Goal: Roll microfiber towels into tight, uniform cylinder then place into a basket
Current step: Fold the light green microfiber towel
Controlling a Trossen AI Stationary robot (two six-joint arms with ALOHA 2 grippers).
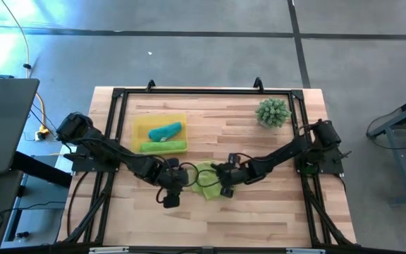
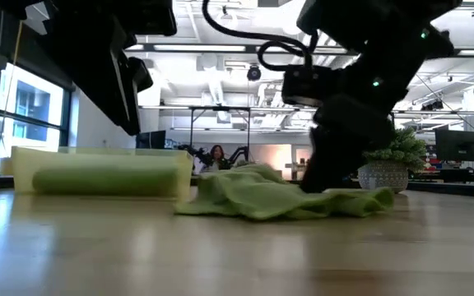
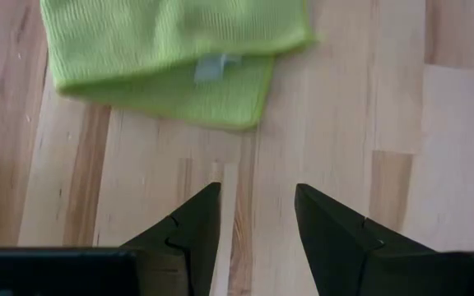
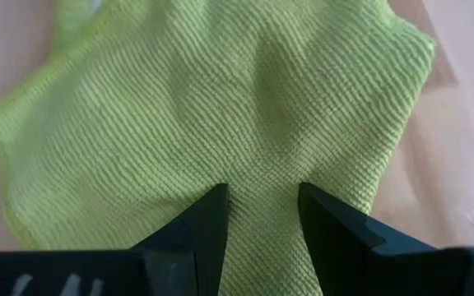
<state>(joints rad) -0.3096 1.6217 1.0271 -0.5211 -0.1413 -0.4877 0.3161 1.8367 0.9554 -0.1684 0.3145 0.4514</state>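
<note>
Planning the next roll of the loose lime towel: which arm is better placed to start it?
Probably the right. The right gripper is open directly over the loose lime towel. The left gripper, also open, is over bare table short of the towel's edge.

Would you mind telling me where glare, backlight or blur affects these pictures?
High view: bright glare washes the floor at upper left. Low view: both arms are backlit into dark shapes, and the near table is soft. Right wrist view: the loose green towel blurs toward its far edges. Left wrist view: evenly lit.
</note>
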